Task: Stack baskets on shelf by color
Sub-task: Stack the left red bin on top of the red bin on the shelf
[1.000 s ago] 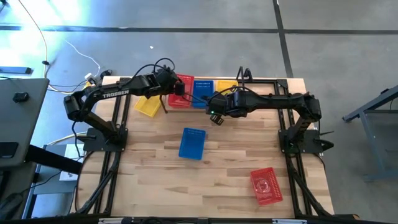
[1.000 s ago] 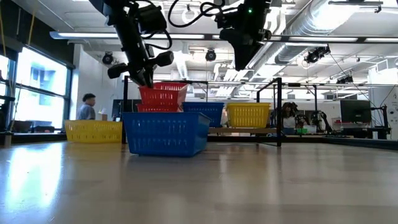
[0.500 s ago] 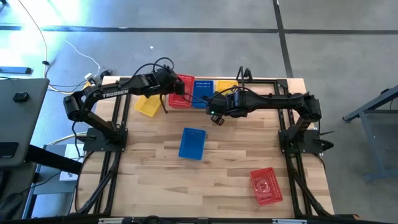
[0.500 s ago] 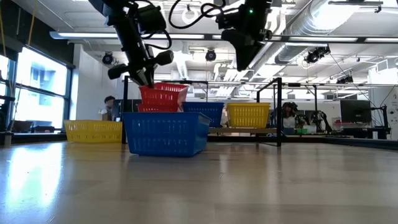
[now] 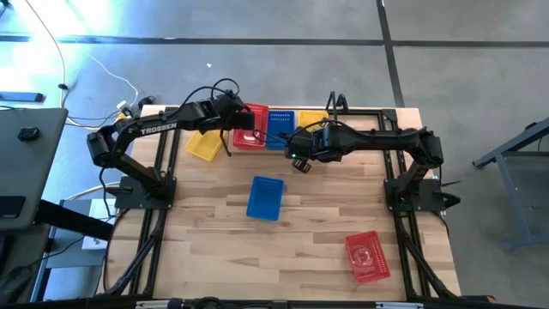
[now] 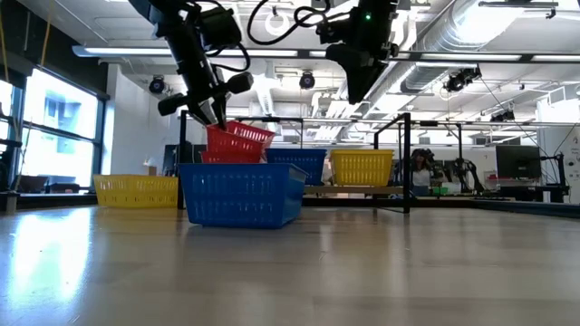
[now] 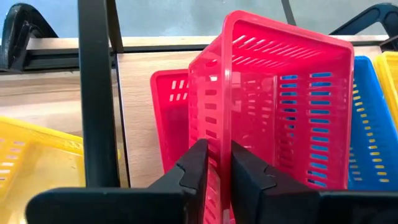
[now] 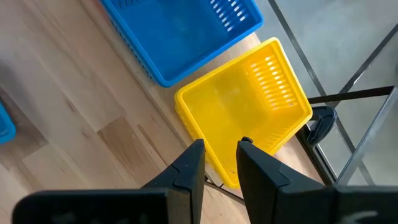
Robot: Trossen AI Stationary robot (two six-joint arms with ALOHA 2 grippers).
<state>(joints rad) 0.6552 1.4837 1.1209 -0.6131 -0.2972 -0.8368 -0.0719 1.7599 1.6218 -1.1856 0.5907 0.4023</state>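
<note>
My left gripper (image 5: 243,120) has begun to let go of a red basket (image 7: 280,106) over another red basket (image 7: 166,112) that sits on the left end of the shelf (image 6: 426,187). A blue basket (image 5: 280,125) and a yellow basket (image 5: 313,121) sit beside it on the shelf. My right gripper (image 8: 221,158) hangs empty above the table in front of the shelf, fingers a little apart, with the blue and yellow shelf baskets below it. My left gripper's fingers are slightly apart around one wall of the red basket (image 7: 219,140), one finger inside and one outside. The fingers (image 6: 216,116) come from above at the basket's left end. The basket hangs tilted over the shelf's red basket. I cannot tell whether its low end touches that basket.
A blue basket (image 5: 266,197) lies mid-table, and a red basket (image 5: 367,256) lies near the table's right front corner. A yellow basket (image 5: 204,144) sits on the table just left of the shelf. A black shelf post (image 7: 98,93) stands close beside my left gripper.
The red basket in my left gripper has tipped. It hung nearly level before, and now the end away from the fingers sits lower than the near end. My left gripper has stayed over the shelf's left end, and its fingers have opened a little.
</note>
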